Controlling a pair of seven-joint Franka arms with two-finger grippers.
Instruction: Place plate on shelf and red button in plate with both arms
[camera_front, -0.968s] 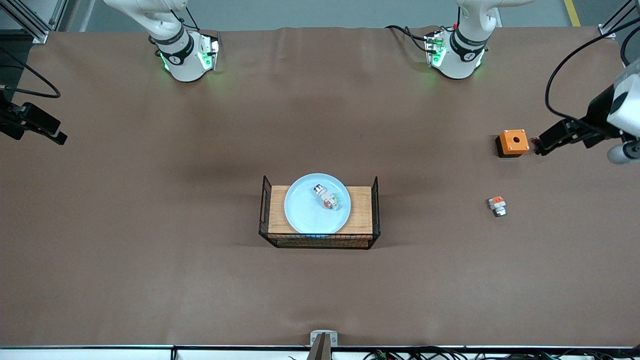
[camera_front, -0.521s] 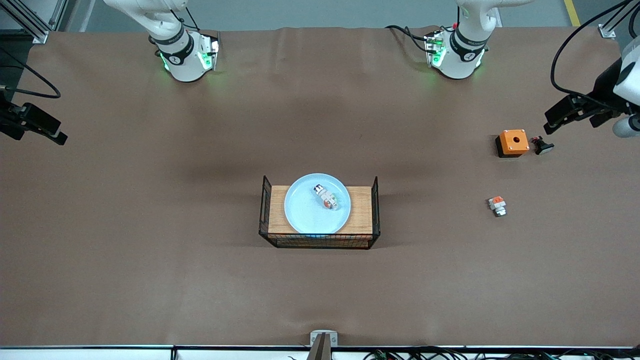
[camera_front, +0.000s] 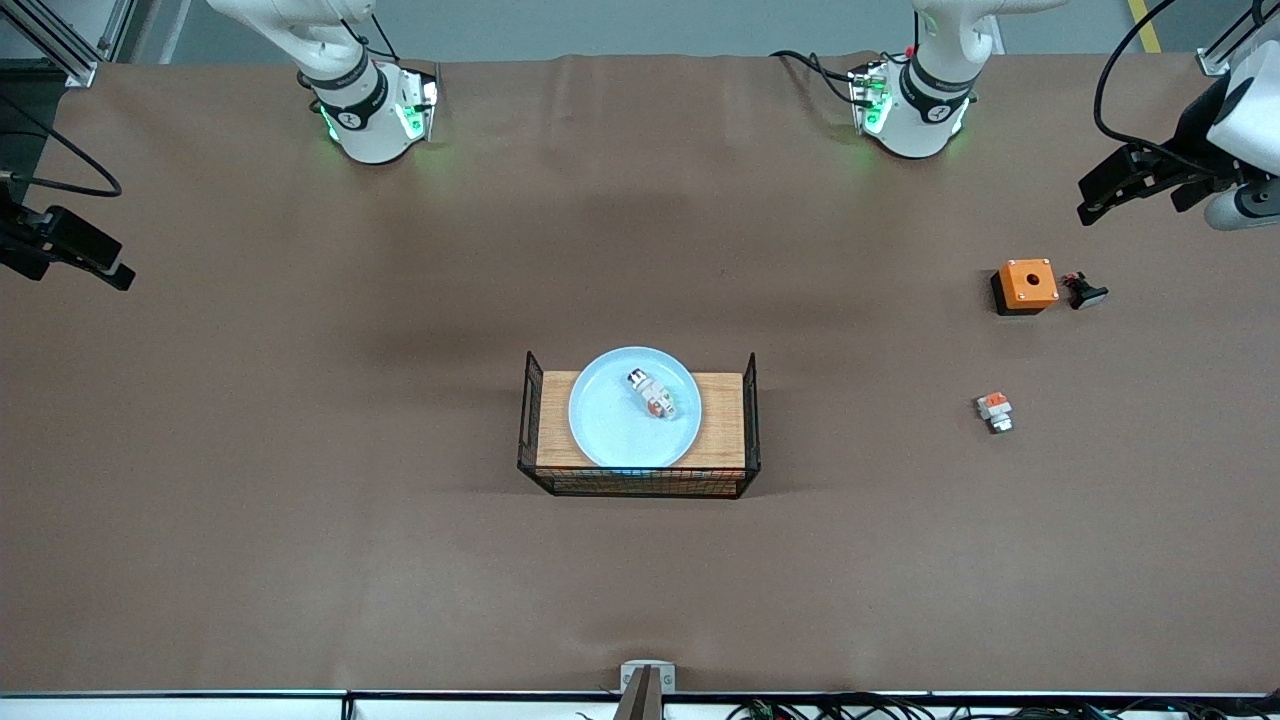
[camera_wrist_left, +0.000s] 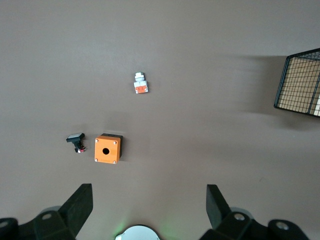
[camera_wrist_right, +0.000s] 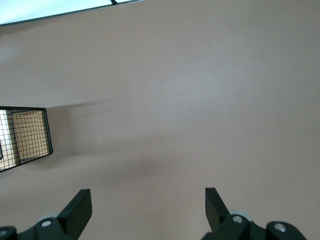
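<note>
The pale blue plate lies on a wooden board inside a wire basket at the middle of the table. The red button lies on the plate, toward the edge farther from the front camera. My left gripper is open and empty, up in the air at the left arm's end of the table; its wrist view shows the jaws spread wide over the table. My right gripper is open and empty at the right arm's end of the table, and it also shows open in the right wrist view.
An orange square box with a hole stands near the left arm's end, with a small black part beside it. A short white part with an orange top lies nearer the front camera. The basket shows in both wrist views.
My left gripper has let go of the small black part beside the orange box, risen and drawn back toward the table's end. The right arm has not moved.
</note>
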